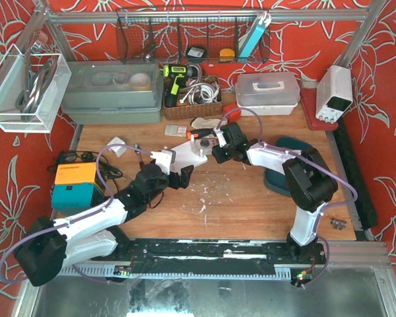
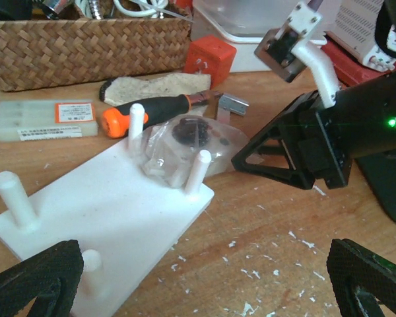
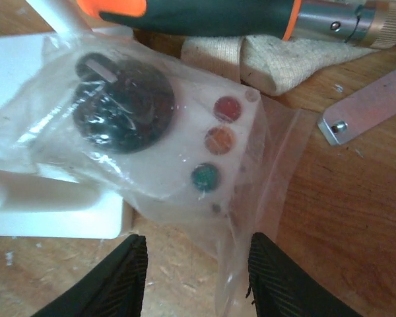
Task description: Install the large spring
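From above, we see a flat white plastic board with upright pegs (image 1: 185, 155) lying mid-way across the wooden counter (image 1: 251, 211). The left hand (image 1: 183, 177) hovers at the board's near side. The right hand (image 1: 213, 153) sits at the board's right end, near the left hand but apart from it.

In the left wrist view, the left hand's fingers stand as wide as they go, one at each bottom corner, and hold nothing. A crumpled clear plastic bag (image 2: 162, 155) rests on the board's far right corner against two pegs. An orange-and-black screwdriver (image 2: 152, 111) lies just beyond it. The right hand's black fingers reach in from the right to the bag's edge.

In the right wrist view, the right hand is about half open and clamps nothing. The bag's loose near corner lies in the gap between its fingers. Inside the bag sits a dark round knob (image 3: 122, 102), though the wrinkled plastic blurs it. Three small coloured discs (image 3: 218, 140) lie next to it.

We judge the step in hand to be taking hold of the bag. To do it well, we would close on the loose plastic alone, clear of the knob. We would then lift gently so the bag slips free of the pegs, with the left hand ready to steady the board.

The knob shows its round face upward. We therefore judge that its axis stands roughly upright off the board, and no long side runs along the counter.
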### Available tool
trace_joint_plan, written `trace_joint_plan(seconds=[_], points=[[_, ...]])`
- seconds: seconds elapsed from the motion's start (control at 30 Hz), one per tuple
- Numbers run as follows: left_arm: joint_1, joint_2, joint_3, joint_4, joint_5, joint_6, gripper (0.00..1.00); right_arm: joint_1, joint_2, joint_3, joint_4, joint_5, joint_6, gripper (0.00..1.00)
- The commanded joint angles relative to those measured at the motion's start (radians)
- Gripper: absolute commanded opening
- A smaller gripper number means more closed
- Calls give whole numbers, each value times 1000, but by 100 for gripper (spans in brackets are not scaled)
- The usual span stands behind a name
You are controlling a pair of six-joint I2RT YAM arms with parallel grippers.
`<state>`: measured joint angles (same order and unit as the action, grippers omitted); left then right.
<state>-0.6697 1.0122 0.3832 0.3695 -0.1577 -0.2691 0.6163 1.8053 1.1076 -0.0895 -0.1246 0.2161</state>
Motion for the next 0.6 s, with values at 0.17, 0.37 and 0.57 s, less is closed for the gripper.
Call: trace_joint_plan(seconds=[0.17,0.37,0.57], points=[[-5,-12,20,0,-54,20,100,3,81,60,-35,19,-65,28],[-7,-5,24,-8,-67,23,100,3,62,51,-26,37,-68,3],[-7,2,25,-13,-82,22,100,2,-8,12,-2,79,-60,0]])
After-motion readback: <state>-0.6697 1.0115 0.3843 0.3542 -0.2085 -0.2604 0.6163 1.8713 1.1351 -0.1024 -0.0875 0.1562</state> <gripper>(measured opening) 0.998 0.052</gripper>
